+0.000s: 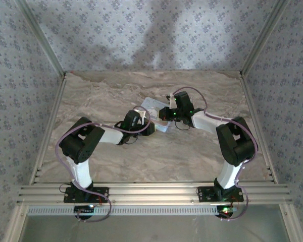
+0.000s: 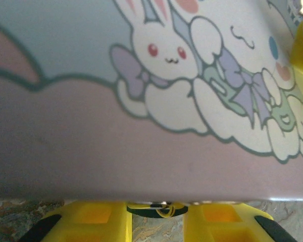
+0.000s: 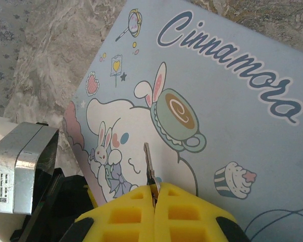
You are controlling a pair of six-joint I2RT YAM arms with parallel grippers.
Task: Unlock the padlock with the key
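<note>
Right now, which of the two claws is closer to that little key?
The right. The right gripper is shut on the key, holding it above the cartoon tin. The left gripper sits low at the tin's edge, apart from the key.

Right gripper (image 3: pixel 154 195) closed, fingertips together

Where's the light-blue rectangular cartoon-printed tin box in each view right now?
Top external: light-blue tin box, small, mid-table.
Left wrist: its printed lid spans the upper frame.
Right wrist: lid runs from centre to right edge.
Shared landmark: small white bunny printed on it, in both wrist views.
</note>
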